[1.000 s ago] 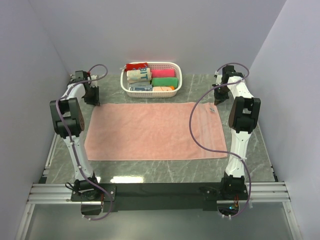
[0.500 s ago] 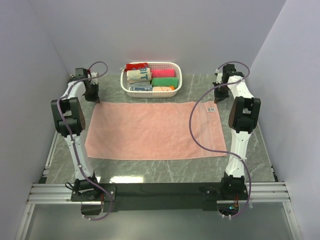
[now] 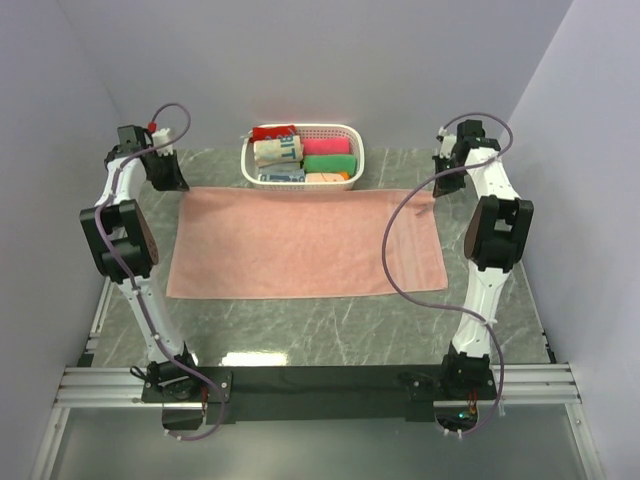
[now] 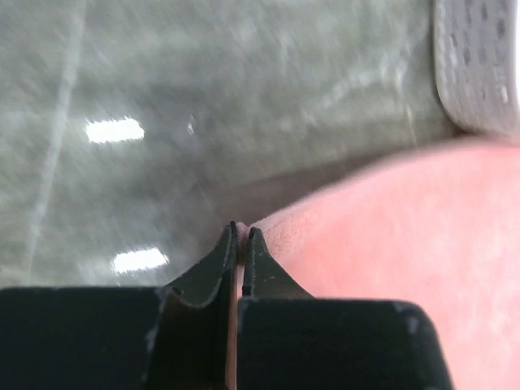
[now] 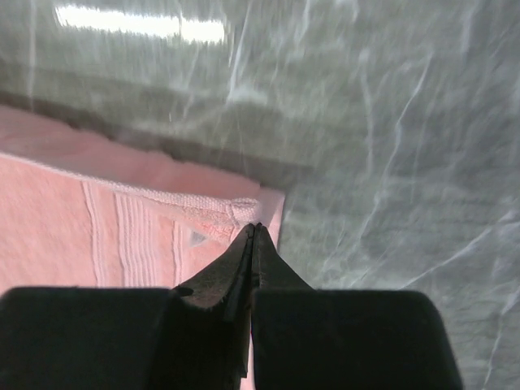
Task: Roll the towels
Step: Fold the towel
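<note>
The salmon-pink towel (image 3: 300, 243) lies spread across the grey marble table, its far edge lifted near the basket. My left gripper (image 3: 176, 186) is shut on the towel's far left corner; in the left wrist view (image 4: 241, 231) pink cloth (image 4: 390, 244) shows pinched between the jaws. My right gripper (image 3: 436, 192) is shut on the far right corner; in the right wrist view (image 5: 253, 230) the hemmed corner (image 5: 162, 227) sits in the jaws, held above the table.
A white plastic basket (image 3: 300, 181) with rolled red, cream, magenta, green and other cloths stands just behind the towel's far edge; its rim shows in the left wrist view (image 4: 479, 65). Purple walls close in left, right and back.
Both grippers have moved up and toward the back wall with the far corners, pulling the whole towel away from the near edge and closer to the basket.
</note>
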Motion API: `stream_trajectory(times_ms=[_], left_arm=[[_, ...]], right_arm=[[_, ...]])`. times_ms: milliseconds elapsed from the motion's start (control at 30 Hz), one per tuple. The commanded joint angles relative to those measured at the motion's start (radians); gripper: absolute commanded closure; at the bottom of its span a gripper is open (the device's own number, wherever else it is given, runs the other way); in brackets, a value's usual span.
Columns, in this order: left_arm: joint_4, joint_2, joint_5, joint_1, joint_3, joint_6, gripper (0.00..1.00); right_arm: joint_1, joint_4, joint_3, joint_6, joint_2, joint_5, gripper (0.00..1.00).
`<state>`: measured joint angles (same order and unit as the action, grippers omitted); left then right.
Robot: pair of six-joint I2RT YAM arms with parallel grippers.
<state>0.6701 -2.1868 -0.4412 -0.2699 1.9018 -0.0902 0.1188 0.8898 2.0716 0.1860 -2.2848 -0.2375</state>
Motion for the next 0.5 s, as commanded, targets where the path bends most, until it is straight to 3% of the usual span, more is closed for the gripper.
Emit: stream_trajectory(times_ms=[0,233,467], left_arm=[[0.035,0.117,-0.04,-0.012,-0.087,-0.074,1.0],[0.094,0.231,-0.097,-0.094,-0.222,-0.147,1.0],[0.207,0.344,-0.068,-0.146,-0.391,-0.339,1.0]], right_arm=[[0.019,0.02,-0.076,0.066,0.105,-0.02,1.0],[0.038,0.035,-0.244,0.135,0.235,-0.066,1.0],[0.068,0.057,-0.406,0.214,0.329,-0.034,1.0]])
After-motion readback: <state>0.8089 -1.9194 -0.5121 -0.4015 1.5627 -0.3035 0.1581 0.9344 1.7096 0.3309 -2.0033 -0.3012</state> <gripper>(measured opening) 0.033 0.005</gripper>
